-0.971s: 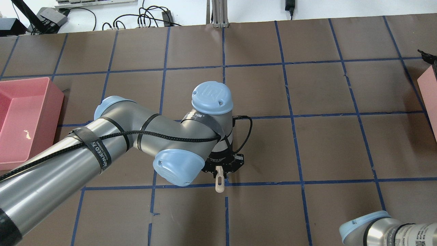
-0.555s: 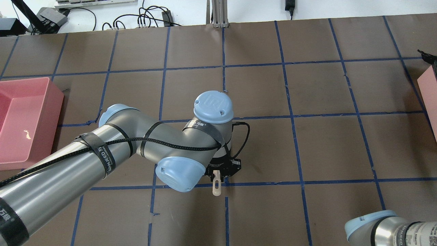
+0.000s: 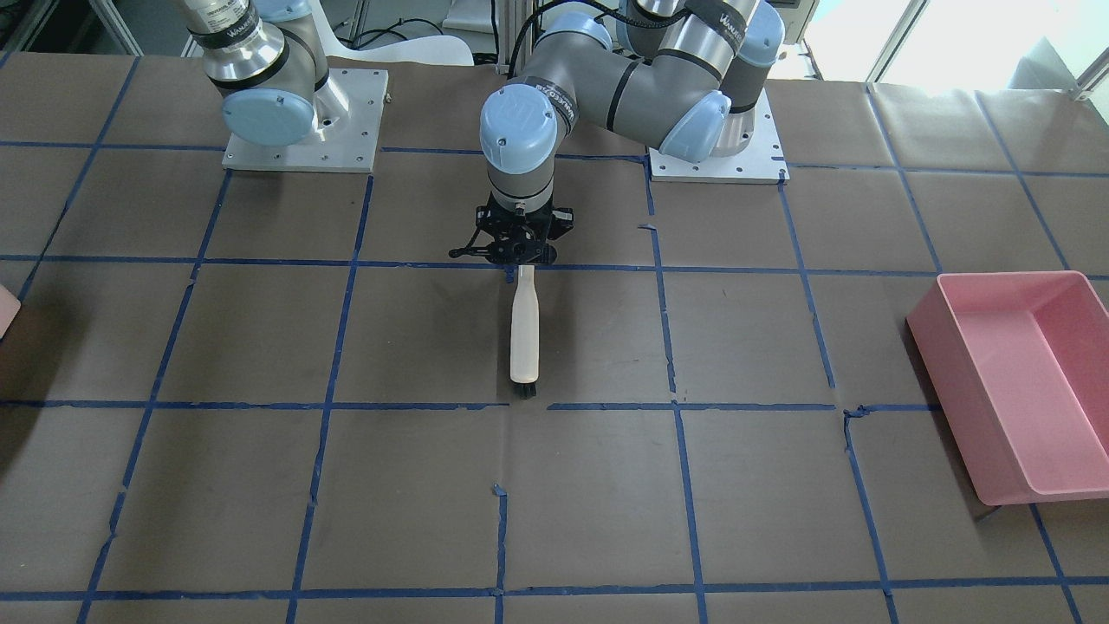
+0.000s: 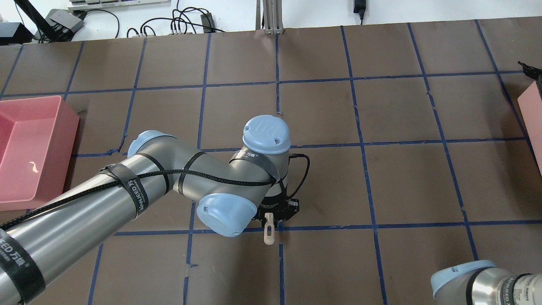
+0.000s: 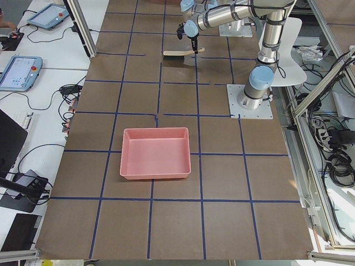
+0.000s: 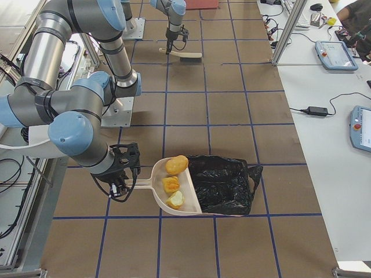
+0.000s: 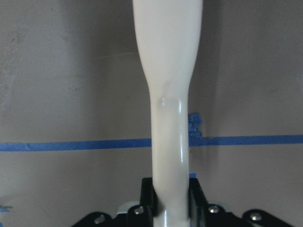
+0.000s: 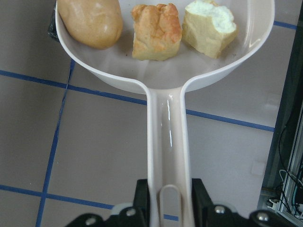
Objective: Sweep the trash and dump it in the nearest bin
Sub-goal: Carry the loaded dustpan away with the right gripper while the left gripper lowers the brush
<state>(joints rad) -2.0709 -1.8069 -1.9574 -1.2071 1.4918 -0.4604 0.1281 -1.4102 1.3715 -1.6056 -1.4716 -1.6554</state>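
Note:
My left gripper (image 3: 518, 260) is shut on the cream handle of a brush (image 3: 524, 334) near the table's middle, with the black bristles on the paper. The brush also shows in the left wrist view (image 7: 168, 94) and the overhead view (image 4: 268, 232). My right gripper (image 8: 169, 208) is shut on the handle of a white dustpan (image 8: 165, 71). The pan holds the trash: a tan potato-shaped lump (image 8: 90, 19), an orange-brown crusty chunk (image 8: 156, 30) and a pale yellow-green chunk (image 8: 209, 26). In the right side view the dustpan (image 6: 156, 174) sits against a black bag (image 6: 223, 182).
A pink bin (image 4: 34, 148) stands at the table's end on my left; it also shows in the front view (image 3: 953, 390). A second pink bin (image 4: 532, 114) is at the end on my right. Blue tape lines grid the brown paper.
My left arm has come down a little with the brush in it. My right arm's elbow has shifted slightly to the right at the overhead view's lower edge.

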